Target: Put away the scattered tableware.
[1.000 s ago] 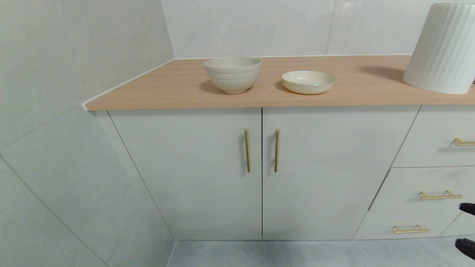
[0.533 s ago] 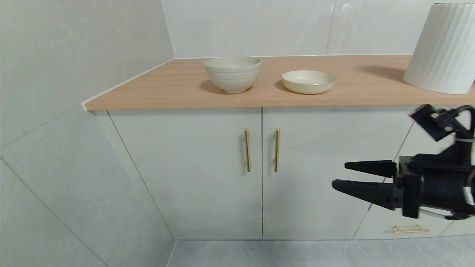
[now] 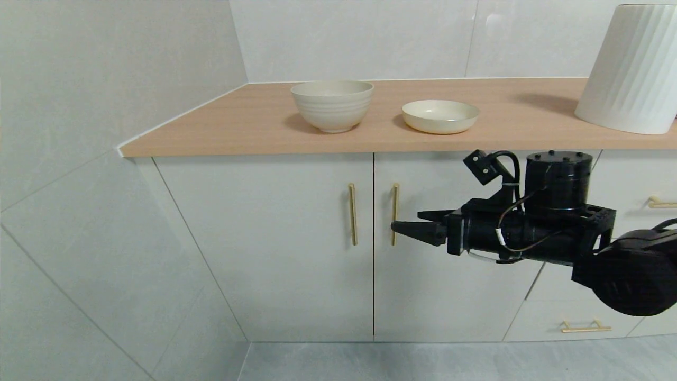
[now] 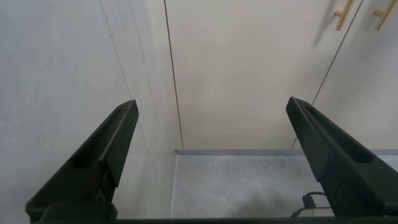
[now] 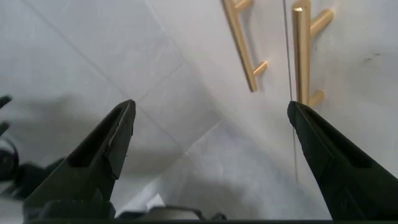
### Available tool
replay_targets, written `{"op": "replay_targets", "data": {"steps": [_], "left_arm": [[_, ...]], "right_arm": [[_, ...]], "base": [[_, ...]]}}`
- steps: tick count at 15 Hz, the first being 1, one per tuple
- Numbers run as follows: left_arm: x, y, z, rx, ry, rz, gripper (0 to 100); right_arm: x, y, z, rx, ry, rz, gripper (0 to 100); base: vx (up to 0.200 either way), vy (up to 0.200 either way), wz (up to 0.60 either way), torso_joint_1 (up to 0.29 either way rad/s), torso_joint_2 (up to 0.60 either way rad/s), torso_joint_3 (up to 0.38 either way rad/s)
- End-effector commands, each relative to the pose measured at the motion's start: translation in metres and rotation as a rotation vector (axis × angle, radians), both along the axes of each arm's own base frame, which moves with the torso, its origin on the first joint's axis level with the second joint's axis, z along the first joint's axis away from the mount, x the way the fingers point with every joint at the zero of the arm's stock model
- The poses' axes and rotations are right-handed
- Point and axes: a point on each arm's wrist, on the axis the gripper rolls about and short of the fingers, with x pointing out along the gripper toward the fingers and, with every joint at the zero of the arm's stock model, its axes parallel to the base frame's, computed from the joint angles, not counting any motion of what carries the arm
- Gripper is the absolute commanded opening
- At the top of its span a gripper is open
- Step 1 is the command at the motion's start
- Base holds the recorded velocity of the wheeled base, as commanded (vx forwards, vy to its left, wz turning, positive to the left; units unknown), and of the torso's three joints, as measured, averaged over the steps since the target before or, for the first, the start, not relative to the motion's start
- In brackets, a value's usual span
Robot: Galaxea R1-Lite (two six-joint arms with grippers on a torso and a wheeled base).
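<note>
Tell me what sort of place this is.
Most likely a kitchen. A bowl and a dish sit on a wooden countertop, with cabinet doors and drawers with gold handles below, and a tiled wall behind.

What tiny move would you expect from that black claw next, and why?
Probably ease the open right gripper forward until it straddles the right door's slim gold bar handle. It hangs close to that handle without gripping it, both white cabinet doors are shut, and the ribbed cream bowl and shallow cream dish sit on the wooden counter.
</note>
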Motion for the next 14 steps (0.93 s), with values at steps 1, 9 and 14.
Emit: {"op": "replay_targets", "data": {"steps": [1, 9, 14], "left_arm": [[0.000, 0.000, 0.000, 0.000, 0.000, 0.000, 100], [0.000, 0.000, 0.000, 0.000, 0.000, 0.000, 100], [0.000, 0.000, 0.000, 0.000, 0.000, 0.000, 100]], "right_arm": [[0.018, 0.011, -0.029, -0.004, 0.053, -0.002, 100], [0.034, 0.024, -0.042, 0.027, 0.043, -0.086, 100], [0.055, 0.036, -0.055, 0.080, -0.014, -0.186, 100]], "base": [[0.000, 0.000, 0.00, 0.000, 0.00, 0.000], [0.000, 0.000, 0.00, 0.000, 0.00, 0.000], [0.000, 0.000, 0.00, 0.000, 0.00, 0.000]]}}
